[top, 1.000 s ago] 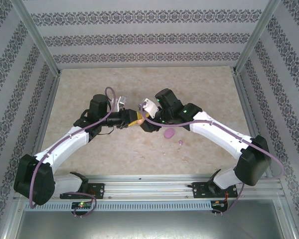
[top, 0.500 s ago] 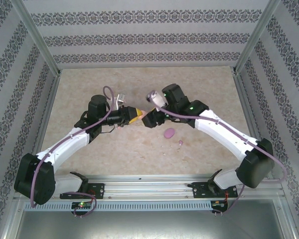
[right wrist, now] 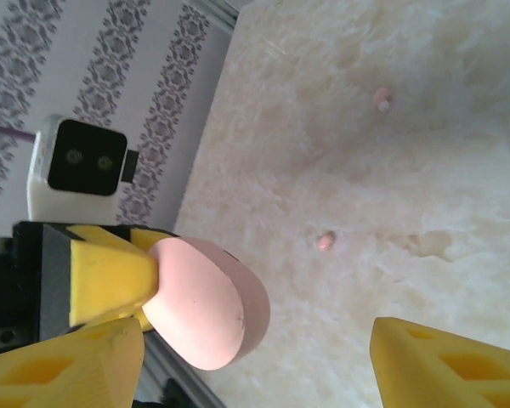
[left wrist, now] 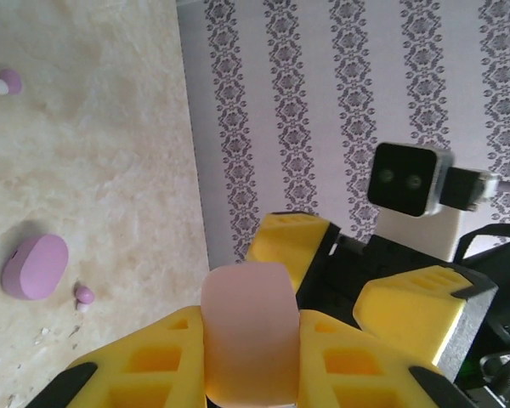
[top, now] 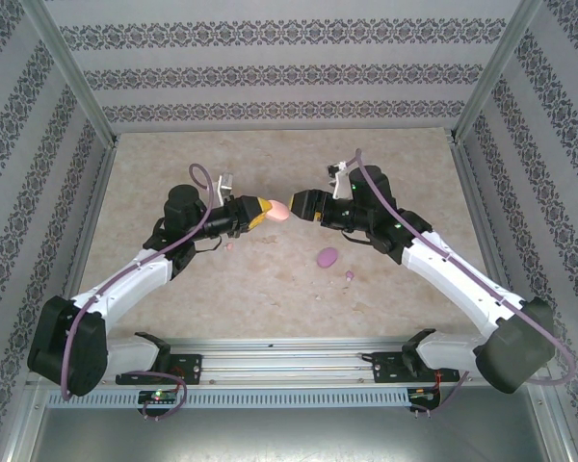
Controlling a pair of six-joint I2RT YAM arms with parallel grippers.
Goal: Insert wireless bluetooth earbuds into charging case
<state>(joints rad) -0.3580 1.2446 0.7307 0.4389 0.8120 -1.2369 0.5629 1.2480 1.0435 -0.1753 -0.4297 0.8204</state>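
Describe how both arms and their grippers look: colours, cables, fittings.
The left arm and right arm have white shell links between black joint housings, with a purple cable looping along each. The left gripper and right gripper have black bodies and yellow fingers. A white box camera with two dark lenses sits on each wrist.

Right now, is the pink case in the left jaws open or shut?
Shut: the pink case reads as one closed oval in both wrist views, no lid raised, no cavity showing.

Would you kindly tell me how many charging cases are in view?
2. The pink charging case is gripped in the left tool, held off the table; the purple charging case lies closed on the table beside a tiny purple earbud.
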